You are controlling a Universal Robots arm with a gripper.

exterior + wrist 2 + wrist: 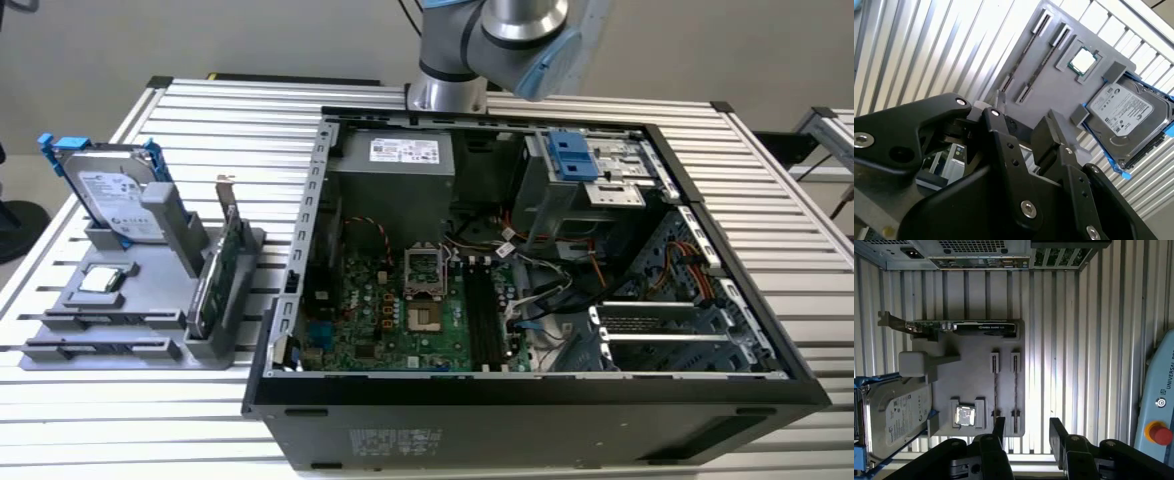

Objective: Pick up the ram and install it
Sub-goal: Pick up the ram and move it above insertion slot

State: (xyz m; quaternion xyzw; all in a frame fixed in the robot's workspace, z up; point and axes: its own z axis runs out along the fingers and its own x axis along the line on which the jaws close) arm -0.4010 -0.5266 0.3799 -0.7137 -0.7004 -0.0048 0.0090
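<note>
My gripper (1027, 424) hangs open high above the grey holder (974, 385), with nothing between its black fingers (1055, 432). The holder lies on the slatted table at the exterior view's left (80, 300). Its two narrow slots (995, 390) show as thin dark lines between their end clips. I cannot tell whether the ram stands in them. In the exterior view the arm (514, 35) reaches in from the top edge, behind the open computer case (534, 405). The long dark memory slots (483, 315) lie on the motherboard inside the case.
On the holder stand a silver hard drive with blue rails (896, 415), a green card with a metal bracket (979, 328) and a small square processor (965, 416). A pendant with a red stop button (1160, 434) lies on the table to the right of the holder in the first wrist view.
</note>
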